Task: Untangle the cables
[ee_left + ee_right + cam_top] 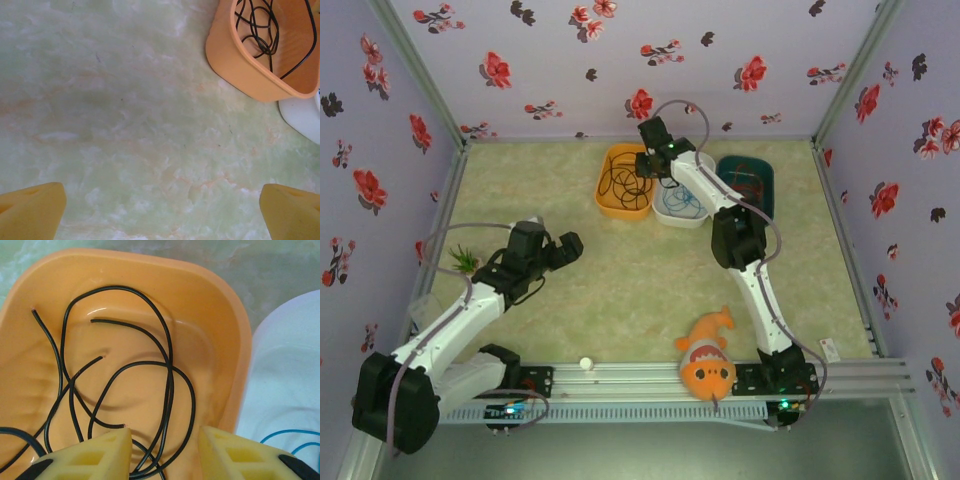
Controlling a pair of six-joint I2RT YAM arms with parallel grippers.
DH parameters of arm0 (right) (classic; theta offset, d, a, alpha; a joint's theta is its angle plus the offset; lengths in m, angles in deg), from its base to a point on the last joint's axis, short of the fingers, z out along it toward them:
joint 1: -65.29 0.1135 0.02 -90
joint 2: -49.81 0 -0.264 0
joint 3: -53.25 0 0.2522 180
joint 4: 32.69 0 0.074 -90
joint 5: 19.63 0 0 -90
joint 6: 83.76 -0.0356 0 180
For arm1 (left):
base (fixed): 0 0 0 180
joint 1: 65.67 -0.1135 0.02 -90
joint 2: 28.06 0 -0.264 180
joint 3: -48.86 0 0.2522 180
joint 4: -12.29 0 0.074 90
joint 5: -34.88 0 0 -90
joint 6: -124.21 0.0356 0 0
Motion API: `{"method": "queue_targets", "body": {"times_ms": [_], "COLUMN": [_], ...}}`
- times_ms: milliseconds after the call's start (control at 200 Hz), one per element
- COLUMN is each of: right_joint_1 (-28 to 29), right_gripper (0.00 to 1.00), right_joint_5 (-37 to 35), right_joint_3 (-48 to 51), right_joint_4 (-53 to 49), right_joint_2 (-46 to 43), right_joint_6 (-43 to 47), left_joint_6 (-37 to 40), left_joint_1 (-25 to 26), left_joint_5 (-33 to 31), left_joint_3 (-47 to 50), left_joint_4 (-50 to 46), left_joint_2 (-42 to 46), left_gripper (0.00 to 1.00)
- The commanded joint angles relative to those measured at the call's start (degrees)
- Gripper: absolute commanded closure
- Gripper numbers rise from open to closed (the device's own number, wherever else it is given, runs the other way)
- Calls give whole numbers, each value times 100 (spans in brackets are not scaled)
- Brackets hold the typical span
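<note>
Over the orange tray (pixel 220 305), the right hand (pixel 165 450) hangs empty and parted, seemingly leaving the black cables (pixel 167 355) loose inside. Short of that tray, the left hand (pixel 162 212) hangs spread wide.

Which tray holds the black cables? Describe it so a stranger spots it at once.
At the far side of the table, below the flowered back wall, three trays sit in a row. The orange tray is the leftmost. Unlike the white tray with a blue cable and the dark green tray with a red cable, it holds loose black cables.
</note>
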Motion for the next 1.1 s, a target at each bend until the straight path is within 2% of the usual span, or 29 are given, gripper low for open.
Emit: {"method": "queue_targets", "body": {"times_ms": [0,125,360,410,435,450,780,945,1095], "right_joint_1": [8,8,-67,-79,-79,-88,-171,-287,-628], "right_gripper": [55,46,24,15,4,1,1,1,1], "right_joint_5": [-288,-651,-935,-1072,-1148,-1195,-2470,-3250,-4076], "right_joint_3": [-272,386,3472,4059,4341,4486,7363,8448,9148], "right_joint_4": [-378,-349,859,1057,1144,1179,1820,2021,1922], "right_joint_2": [-746,-1568,-3929,-4404,-4640,-4753,-7582,-8864,-9663], "right_joint_6": [263,336,210,183,163,160,122,1,-235], "left_joint_6": [234,523,1088,1206,1255,1281,2166,2763,3263], "left_joint_1": [-48,-60,-163,-175,-180,-183,-232,-318,-630], "left_joint_5": [-217,-564,-1091,-1214,-1285,-1345,-2462,-2853,-3048], "left_joint_3": [-158,-388,-492,-493,-492,-492,-212,191,441], "left_joint_4": [-209,-591,-925,-938,-945,-951,-544,189,905], "left_joint_2": [226,408,918,1031,1095,1132,1802,1907,1653], "left_gripper": [0,0,0,0,0,0,0,0,0]}}
